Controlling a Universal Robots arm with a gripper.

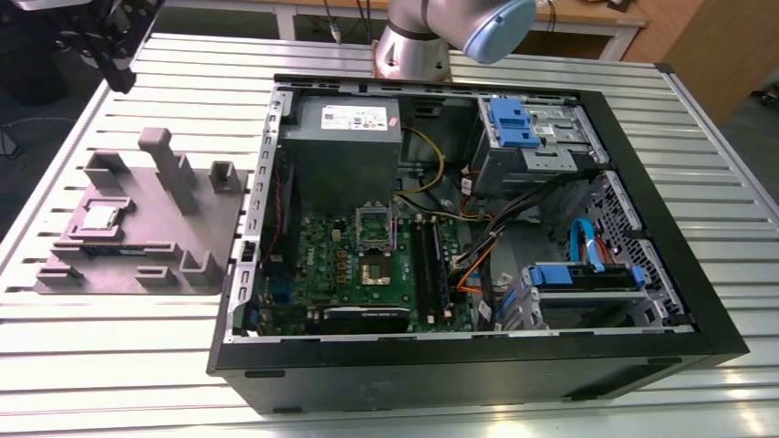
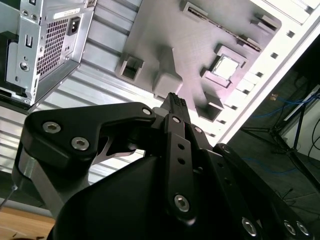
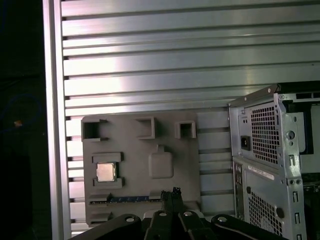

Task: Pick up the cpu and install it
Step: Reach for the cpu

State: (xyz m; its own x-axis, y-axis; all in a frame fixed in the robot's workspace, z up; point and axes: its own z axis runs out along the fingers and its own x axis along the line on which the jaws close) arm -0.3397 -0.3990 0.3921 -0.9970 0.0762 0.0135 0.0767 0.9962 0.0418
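Jaws hang pressed together with nothing between them, above the slatted metal worktop (image 1: pixel 109 365) and near a grey moulded tray (image 1: pixel 146 233). The cpu (image 3: pixel 106 172), a small silver square, lies flat in a square recess of that tray, apart from the jaws. On the exterior view's right of the tray lies an open computer case (image 1: pixel 487 365), its green motherboard (image 1: pixel 323 260) and socket (image 1: pixel 374 269) facing up.

we find the cpu (image 1: pixel 98 217) in the tray (image 1: pixel 213 230) on the table (image 1: pixel 122 351), at the exterior view's left of the computer case (image 1: pixel 487 370).
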